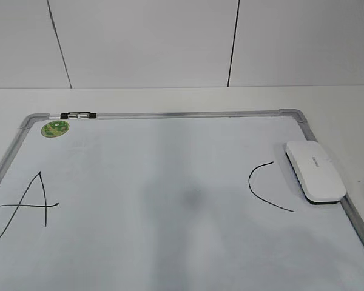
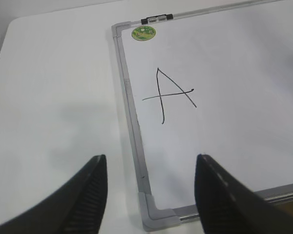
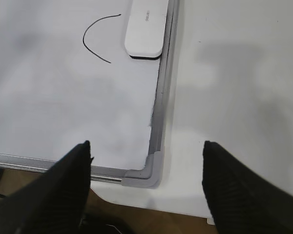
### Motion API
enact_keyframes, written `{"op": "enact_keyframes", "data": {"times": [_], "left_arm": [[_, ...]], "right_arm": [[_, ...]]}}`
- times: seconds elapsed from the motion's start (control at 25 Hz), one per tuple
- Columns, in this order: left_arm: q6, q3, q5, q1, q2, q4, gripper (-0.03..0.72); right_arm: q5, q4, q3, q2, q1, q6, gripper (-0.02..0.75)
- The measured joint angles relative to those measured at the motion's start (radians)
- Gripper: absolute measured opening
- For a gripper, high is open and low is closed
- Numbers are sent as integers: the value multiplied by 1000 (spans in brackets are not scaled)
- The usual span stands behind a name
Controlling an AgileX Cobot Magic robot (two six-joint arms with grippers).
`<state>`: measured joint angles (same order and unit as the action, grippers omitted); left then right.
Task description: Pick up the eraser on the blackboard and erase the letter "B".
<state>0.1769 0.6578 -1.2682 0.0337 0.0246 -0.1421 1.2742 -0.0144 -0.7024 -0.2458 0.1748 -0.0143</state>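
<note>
Eraser [image 1: 314, 171] rests on blackboard [image 1: 170, 114] right edge beside "C" [image 1: 266, 185]; left gripper [image 2: 151, 195], right gripper [image 3: 146, 190] both spread apart, empty

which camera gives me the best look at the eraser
The exterior view: the eraser shows whole, lying at the blackboard's right edge beside the C, with faint lettering on top. The right wrist view cuts off its far end at the picture's top edge. The left wrist view does not show it.
</note>
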Motion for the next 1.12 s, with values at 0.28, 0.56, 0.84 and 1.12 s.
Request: {"op": "enact_keyframes", "data": {"times": [0.28, 0.56, 0.84, 1.12], "left_arm": [[8, -93, 33, 0, -9, 19, 424], [10, -129, 138, 0, -9, 25, 424], [10, -129, 141, 0, -9, 25, 424], [10, -129, 144, 0, -13, 27, 424]], "right_arm": [[-78, 50, 95, 121, 0, 2, 570], [-147, 84, 182, 189, 0, 2, 570], [-135, 88, 197, 211, 0, 14, 570], [-135, 88, 197, 251, -7, 14, 570]]}}
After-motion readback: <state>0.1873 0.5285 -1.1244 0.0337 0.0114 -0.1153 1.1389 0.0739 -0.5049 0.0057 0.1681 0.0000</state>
